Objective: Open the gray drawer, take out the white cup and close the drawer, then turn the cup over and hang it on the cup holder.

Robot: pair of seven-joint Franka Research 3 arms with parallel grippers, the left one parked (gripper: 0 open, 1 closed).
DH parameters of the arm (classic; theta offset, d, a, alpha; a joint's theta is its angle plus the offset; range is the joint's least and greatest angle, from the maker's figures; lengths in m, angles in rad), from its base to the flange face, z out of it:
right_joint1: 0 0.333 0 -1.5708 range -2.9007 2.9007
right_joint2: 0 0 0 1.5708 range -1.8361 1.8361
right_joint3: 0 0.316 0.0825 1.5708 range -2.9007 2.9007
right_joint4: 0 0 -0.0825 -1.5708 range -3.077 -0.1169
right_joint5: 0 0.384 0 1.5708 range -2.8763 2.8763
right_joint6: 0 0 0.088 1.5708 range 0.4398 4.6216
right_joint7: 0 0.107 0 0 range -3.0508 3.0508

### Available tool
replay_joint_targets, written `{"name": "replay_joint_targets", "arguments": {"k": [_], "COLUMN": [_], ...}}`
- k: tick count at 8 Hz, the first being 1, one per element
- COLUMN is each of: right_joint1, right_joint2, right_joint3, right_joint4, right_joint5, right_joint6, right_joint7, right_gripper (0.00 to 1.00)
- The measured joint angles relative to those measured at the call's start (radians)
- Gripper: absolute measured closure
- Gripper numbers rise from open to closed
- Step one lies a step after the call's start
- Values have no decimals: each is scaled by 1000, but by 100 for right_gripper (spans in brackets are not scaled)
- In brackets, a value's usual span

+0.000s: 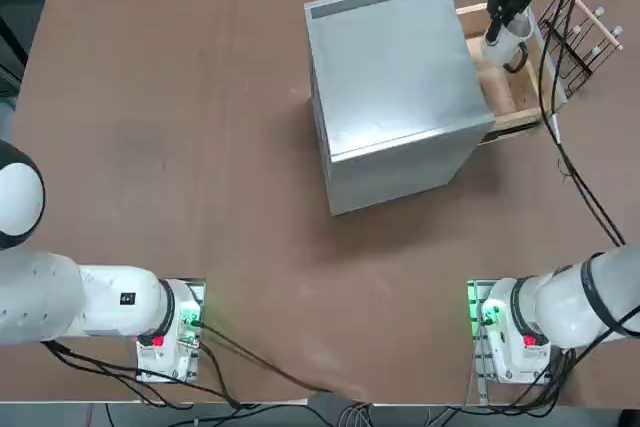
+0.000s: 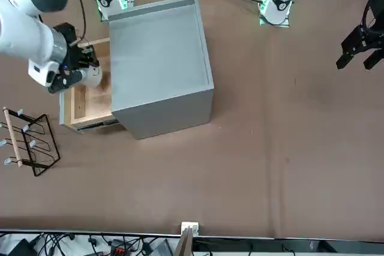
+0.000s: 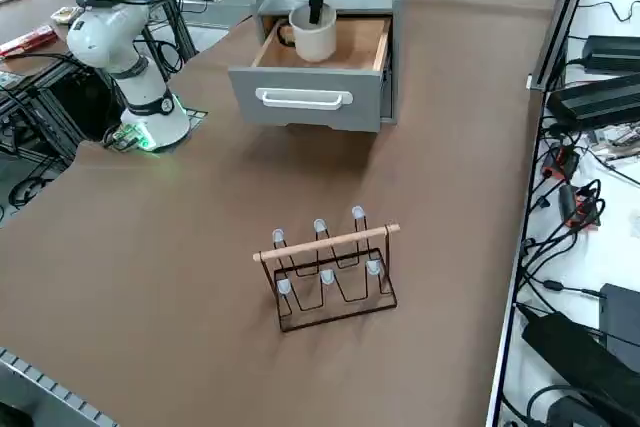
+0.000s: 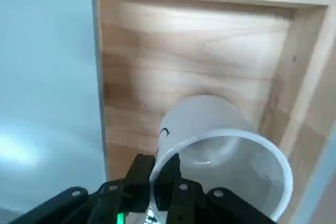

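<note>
Right gripper (image 4: 160, 179) clamped on the white cup's (image 4: 220, 163) rim; cup hangs directly beneath it, mouth up, above the open gray drawer (image 3: 310, 97).

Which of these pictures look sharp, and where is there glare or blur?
Top view: a soft sheen on the cabinet top. Right wrist view: the white cup and the right gripper pinching its rim look clearer; the drawer wood is soft. Right side view: the cup holder is crisp.
</note>
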Motion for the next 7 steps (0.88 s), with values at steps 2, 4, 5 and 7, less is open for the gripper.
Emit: {"name": "replay_joint_targets", "arguments": {"k": [2,4,5,7], "right_joint1": [-10,-27,-52,-162], "right_joint2": [-17,-37,-33,-11], "right_joint3": [-48,-112,-140,-165], "right_joint4": [65,74,73,64], "right_joint5": [-66,-153,-185,-206], "right_joint6": [-68,-85,-85,-56], "right_joint7": [-31,-177,-277,-498], "right_gripper": [94,94,94,94]}}
